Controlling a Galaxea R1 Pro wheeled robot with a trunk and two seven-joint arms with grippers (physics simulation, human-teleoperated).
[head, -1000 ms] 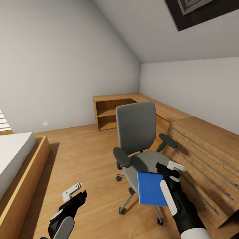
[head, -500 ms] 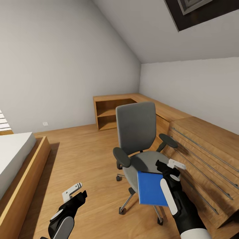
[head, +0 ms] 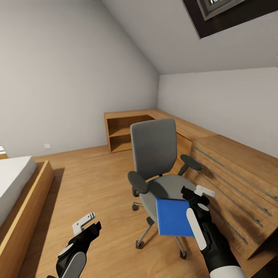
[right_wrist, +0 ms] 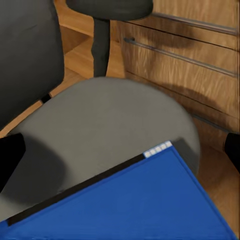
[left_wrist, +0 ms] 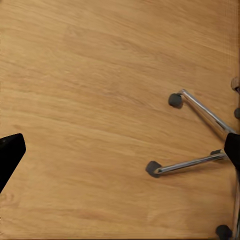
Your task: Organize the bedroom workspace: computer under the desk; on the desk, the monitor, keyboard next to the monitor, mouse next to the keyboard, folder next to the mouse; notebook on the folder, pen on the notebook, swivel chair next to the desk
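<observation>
On front edge of grey swivel chair (head: pixel 162 166) seat: flat blue folder (head: pixel 174 222) resting, right gripper (head: pixel 193 195) open and empty. Left gripper (head: pixel 88 224) spread, unloaded. Desk placement, stacking pending.

I see a warm wood-grain floor (left_wrist: pixel 90 100) with a dull sheen; the chair (head: pixel 154 154) looks like matt grey cloth, its legs (left_wrist: pixel 192 162) polished metal with dark plastic casters. The folder (head: pixel 174 222) is smooth, flat blue — the drawers (head: pixel 231 181) grained wood, metal rails.
</observation>
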